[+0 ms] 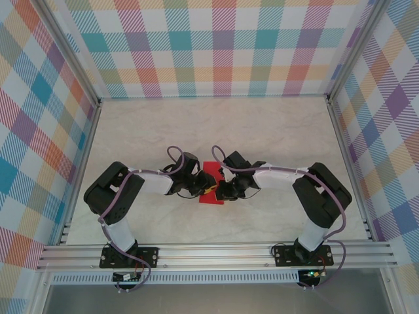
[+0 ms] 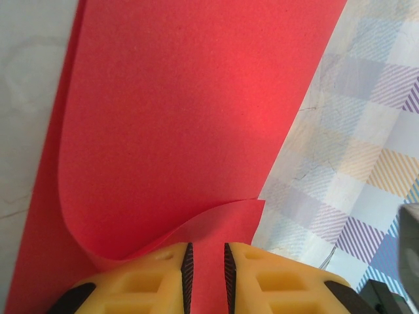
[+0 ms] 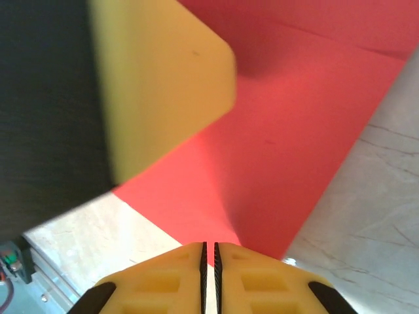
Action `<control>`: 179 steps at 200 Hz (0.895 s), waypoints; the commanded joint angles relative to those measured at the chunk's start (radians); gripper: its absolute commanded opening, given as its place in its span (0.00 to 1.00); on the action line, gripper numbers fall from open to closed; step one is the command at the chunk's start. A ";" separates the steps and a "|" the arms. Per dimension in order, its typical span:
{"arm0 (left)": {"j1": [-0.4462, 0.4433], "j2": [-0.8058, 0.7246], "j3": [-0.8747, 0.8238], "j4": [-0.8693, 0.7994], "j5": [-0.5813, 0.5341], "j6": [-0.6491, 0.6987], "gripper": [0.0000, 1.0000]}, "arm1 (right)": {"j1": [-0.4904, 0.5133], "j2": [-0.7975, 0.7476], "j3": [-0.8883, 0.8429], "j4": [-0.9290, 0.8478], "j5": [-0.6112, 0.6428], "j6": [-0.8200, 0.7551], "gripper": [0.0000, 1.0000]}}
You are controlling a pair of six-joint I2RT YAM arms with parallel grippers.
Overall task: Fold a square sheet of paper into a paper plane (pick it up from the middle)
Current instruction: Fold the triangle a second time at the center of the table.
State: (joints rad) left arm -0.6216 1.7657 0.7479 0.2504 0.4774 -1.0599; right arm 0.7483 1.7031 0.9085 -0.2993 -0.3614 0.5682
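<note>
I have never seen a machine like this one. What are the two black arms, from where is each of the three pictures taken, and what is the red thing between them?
These are two robot arms bolted side by side at the near edge of a pale marble-patterned table with checked walls around it. The overhead picture comes from a fixed camera above and behind the arms. The other two come from small cameras on each wrist, looking past that arm's own yellow fingers.

The red thing is the square sheet of paper, lying mid-table between the arms. The left tool has its jaws slightly apart with a curled-up edge of the paper between them. The right tool has its jaws nearly together at the paper's edge; whether it actually grips the paper I cannot tell. The big blurred yellow block in the right wrist picture is probably the other arm's tool.
</note>
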 commanded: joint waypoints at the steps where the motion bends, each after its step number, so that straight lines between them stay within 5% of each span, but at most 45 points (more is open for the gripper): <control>1: 0.000 -0.014 -0.034 -0.036 -0.043 -0.012 0.24 | 0.002 -0.028 0.026 -0.001 -0.024 0.024 0.14; 179: 0.000 -0.030 -0.062 -0.034 -0.063 -0.022 0.24 | -0.001 0.046 -0.043 0.029 -0.103 0.043 0.13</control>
State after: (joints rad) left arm -0.6216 1.7470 0.7170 0.2771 0.4572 -1.0664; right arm 0.7479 1.7267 0.8867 -0.2802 -0.4397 0.5991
